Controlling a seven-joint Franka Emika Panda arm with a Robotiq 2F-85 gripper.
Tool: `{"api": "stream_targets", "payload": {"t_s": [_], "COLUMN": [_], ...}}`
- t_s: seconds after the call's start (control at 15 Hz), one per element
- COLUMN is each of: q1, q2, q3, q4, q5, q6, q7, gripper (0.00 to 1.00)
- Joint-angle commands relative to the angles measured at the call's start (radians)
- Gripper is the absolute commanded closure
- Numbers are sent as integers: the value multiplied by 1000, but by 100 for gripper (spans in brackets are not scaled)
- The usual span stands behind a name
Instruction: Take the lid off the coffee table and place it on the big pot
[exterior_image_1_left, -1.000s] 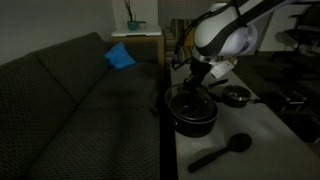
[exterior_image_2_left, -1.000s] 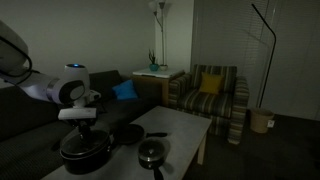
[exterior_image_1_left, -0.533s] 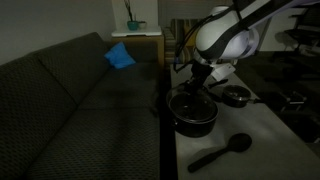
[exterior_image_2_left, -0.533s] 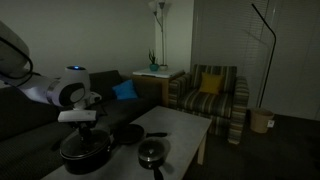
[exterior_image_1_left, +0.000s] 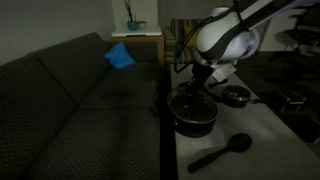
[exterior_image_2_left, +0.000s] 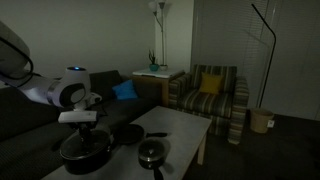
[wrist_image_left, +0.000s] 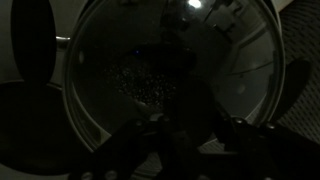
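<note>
We grip the lid (wrist_image_left: 160, 70) by its knob in the shut tool (exterior_image_1_left: 199, 80), centred over the big pot (exterior_image_1_left: 193, 118), small saucepan (exterior_image_1_left: 237, 96) at two o'clock, so its rim can seat.

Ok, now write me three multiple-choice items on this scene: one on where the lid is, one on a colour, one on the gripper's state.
1. Where is the lid?
A) out of every view
B) raised high overhead
C) at the mouth of the big pot

2. What colour is the cushion on the sofa?
A) blue
B) red
C) white

3. How is the gripper?
A) wide open
B) shut on the lid
C) out of view

Answers:
1 C: the glass disc fills the wrist view, right above the pot.
2 A: it shows blue in both exterior views.
3 B: its fingers meet at the lid's centre.
</note>
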Motion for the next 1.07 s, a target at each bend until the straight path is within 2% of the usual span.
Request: {"api": "stream_targets", "payload": {"t_s": [0.0, 0.47, 0.53, 0.6, 0.93, 1.0], "q1": [4, 9, 11, 12, 15, 16], "q2": [0, -2, -2, -2, -3, -3], "q3": [-10, -16, -19, -21, -24, -25], "q4": [-3, -1, 1, 1, 3, 5], "q5": [-14, -28, -30, -32, -33, -34], "q6": [-29, -66, -77, -84, -118, -120], "q7": [-11, -9, -3, -2, -1, -1], "gripper": [86, 86, 36, 35, 1, 0]}}
